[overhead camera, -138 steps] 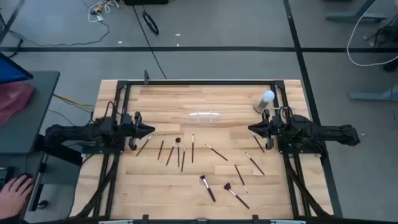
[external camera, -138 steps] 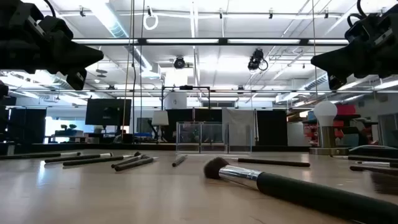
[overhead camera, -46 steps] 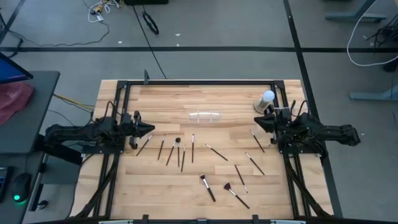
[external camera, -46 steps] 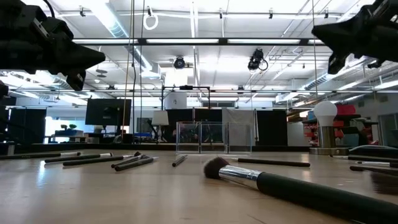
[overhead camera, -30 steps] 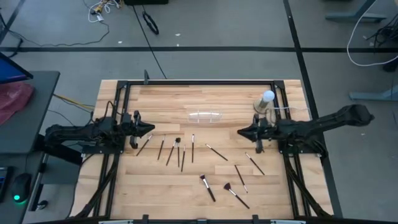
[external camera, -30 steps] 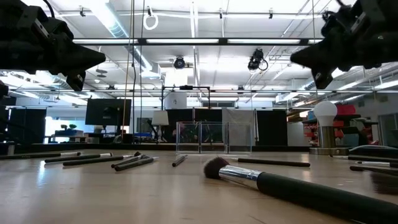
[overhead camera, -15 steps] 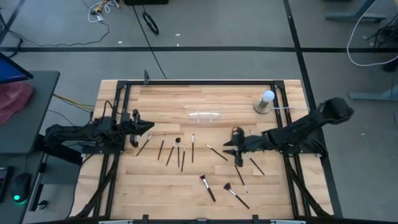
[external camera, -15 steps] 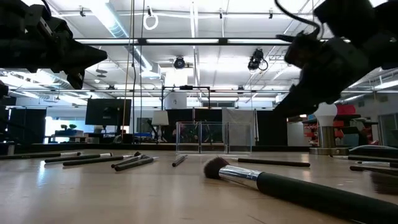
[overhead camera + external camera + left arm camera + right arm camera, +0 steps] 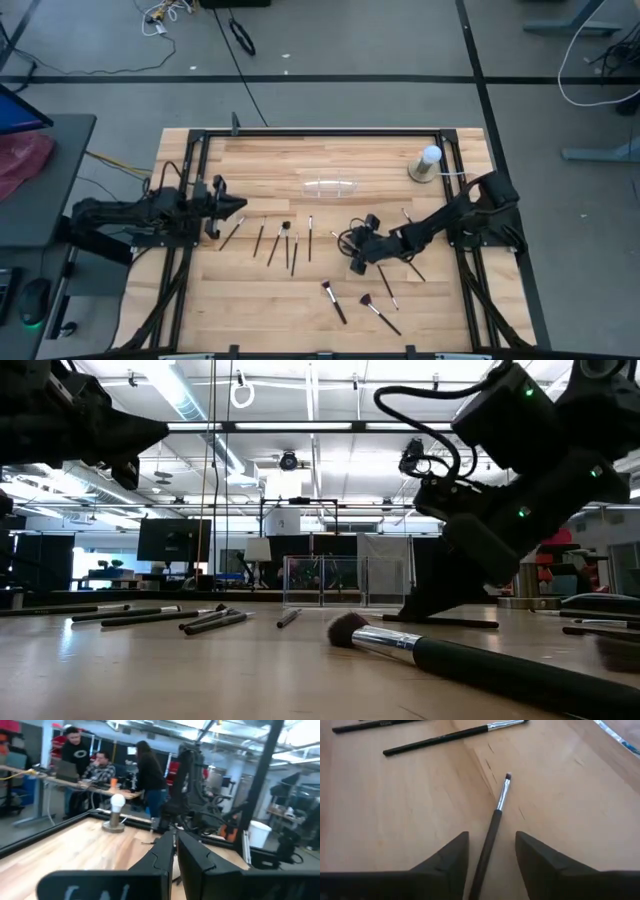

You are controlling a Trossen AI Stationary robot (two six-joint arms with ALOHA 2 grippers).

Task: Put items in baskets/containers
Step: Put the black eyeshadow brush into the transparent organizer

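High view: The right gripper (image 9: 354, 247) has swung out from the table's right edge to mid-table, low over a thin brush (image 9: 347, 243). The clear organiser tray (image 9: 328, 187) sits empty toward the far side, well apart. Other brushes (image 9: 285, 243) lie scattered across the near half.

What changed: A few seconds ago this arm was parked by the white ball lamp (image 9: 430, 157) with its fingers together; now they stand apart. I judge a first pick is beginning and nothing is binned yet.

Low view: The right arm (image 9: 500, 490) slopes down to the tabletop behind a big fluffy brush (image 9: 400, 644). The tray (image 9: 345, 582) stands beyond.

Right wrist view: The two dark fingers (image 9: 445, 857) are spread, with the slim brush (image 9: 496, 812) lying flat between them, its handle running into the gap and its tip pointing away. Contact cannot be told.

Left wrist view: The left gripper (image 9: 175, 855) waits at the table's left edge, fingers nearly closed on nothing.
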